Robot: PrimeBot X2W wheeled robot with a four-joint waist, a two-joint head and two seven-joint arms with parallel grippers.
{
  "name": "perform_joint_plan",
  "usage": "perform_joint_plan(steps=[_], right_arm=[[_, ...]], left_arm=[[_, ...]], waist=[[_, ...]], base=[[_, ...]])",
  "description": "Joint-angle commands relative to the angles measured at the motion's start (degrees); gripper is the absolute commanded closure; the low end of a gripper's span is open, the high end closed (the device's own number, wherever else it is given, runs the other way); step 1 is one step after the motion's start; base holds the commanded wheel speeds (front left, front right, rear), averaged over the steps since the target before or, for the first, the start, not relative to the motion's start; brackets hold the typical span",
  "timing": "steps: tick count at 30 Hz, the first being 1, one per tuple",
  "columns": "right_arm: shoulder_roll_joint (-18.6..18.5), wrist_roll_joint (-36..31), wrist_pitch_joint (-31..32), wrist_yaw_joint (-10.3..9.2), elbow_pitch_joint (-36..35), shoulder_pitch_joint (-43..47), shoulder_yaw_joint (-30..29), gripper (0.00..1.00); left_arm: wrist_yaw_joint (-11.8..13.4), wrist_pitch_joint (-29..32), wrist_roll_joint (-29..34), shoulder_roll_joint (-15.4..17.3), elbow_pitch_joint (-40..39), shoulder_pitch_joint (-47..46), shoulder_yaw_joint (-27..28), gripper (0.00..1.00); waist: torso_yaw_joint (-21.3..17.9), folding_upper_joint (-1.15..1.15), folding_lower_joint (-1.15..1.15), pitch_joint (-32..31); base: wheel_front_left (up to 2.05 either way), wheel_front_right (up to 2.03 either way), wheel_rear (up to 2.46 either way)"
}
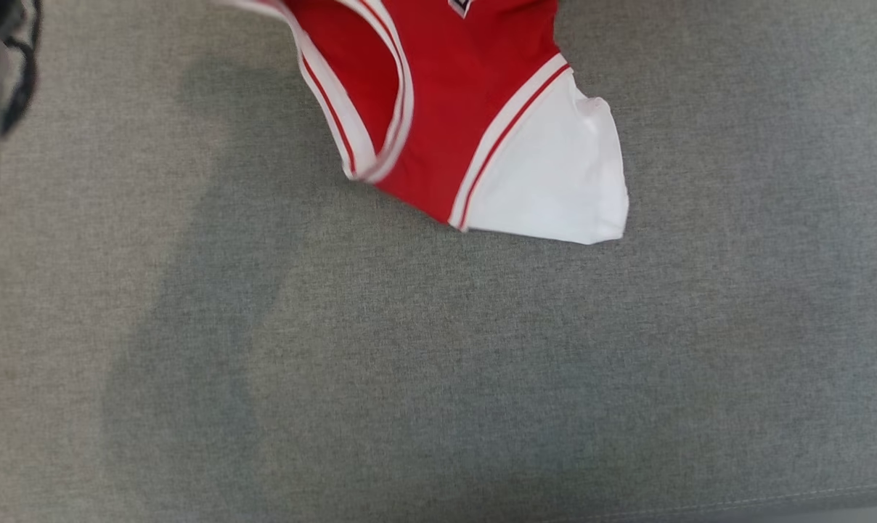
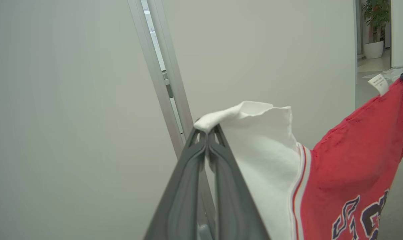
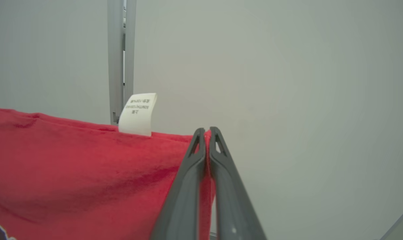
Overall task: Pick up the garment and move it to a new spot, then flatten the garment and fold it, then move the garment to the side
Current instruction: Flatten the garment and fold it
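Charcoal left claw (image 2: 207, 131): two long dark plastic fingers pressed together, pinching the folded edge of the white sleeve (image 2: 268, 143); judged a corner hold so the cloth can hang open.
Charcoal right claw (image 3: 207, 130): closed in the same way, nipping the top edge of the red body, with the small white care label (image 3: 138, 115) just to its left.
Between the claws: red-and-white knit jersey shirt (image 2: 351, 160), strung from one claw to the other and held up in the air; two grips well apart likely serve to spread it before it is laid flat.
Below the claws: the shirt's hanging part, with banded neckline and a white panel, drapes over the grey woven cloth surface (image 1: 438, 363); whether it touches, I cannot tell.
Fabric: soft, matte and limp, with red panels, white bands carrying a thin red stripe, and dark printed lettering.
Beyond the claws: pale smooth wall (image 2: 71, 100); slim metal post (image 2: 161, 76).
Stage: lifted, judged mid-move; flattening and folding not yet done.
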Motion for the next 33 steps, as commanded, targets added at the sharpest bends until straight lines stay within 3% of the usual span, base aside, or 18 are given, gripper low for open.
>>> perform_joint_plan(steps=[1, 5, 11, 16, 17, 24, 33], right_arm=[[0.94, -1.96, 0.33, -0.06, 1.19, -3.21, 0.02, 1.0], [3.72, -7.49, -0.66, -0.07, 6.64, -11.66, -0.58, 1.0], [8.52, -18.58, -3.41, -0.08, 13.04, -21.89, -4.09, 1.0], [10.4, -30.76, -3.49, -0.08, 5.68, -25.5, -13.54, 1.0], [11.66, -36.75, -3.5, -0.08, -0.8, -22.98, -17.2, 1.0], [11.0, -37.74, -3.52, -0.08, -7.22, -13.06, -17.31, 1.0], [9.59, -29.12, -3.53, -0.08, -18.2, 11.2, -22.41, 1.0]], left_arm=[[-0.11, -0.53, 0.64, 1.15, 1.74, -4.17, -0.95, 1.0], [-0.11, -4.41, 5.04, 3.84, 9.31, -16.15, -6.05, 1.0], [0.83, -15.78, 14.57, 3.38, 20.35, -30.94, -10.71, 1.0], [4.31, -20.68, 20.49, 2.36, 23.65, -39.27, -12.13, 1.0], [6.69, -21.0, 21.95, 2.75, 18.33, -40.1, -11.27, 1.0], [7.79, -20.97, 19.85, 6.2, 4.86, -26.11, -8.94, 1.0], [8.25, -20.99, 12.69, 8.25, -11.19, 8.86, -0.61, 1.0]], waist=[[-0.59, 0.0, 0.0, 3.29], [-1.24, 0.0, 0.0, 6.5], [-1.87, 0.0, 0.0, 9.76], [-0.8, 0.0, 0.0, 12.64], [0.01, 0.0, 0.0, 14.54], [1.3, 0.0, 0.0, 16.19], [2.6, 0.0, 0.0, 10.16]], base=[[0.0, 0.0, 0.0], [0.0, 0.0, 0.0], [0.0, 0.0, 0.0], [0.0, 0.0, 0.0], [0.0, 0.0, 0.0], [0.0, 0.0, 0.0], [0.0, 0.0, 0.0]])
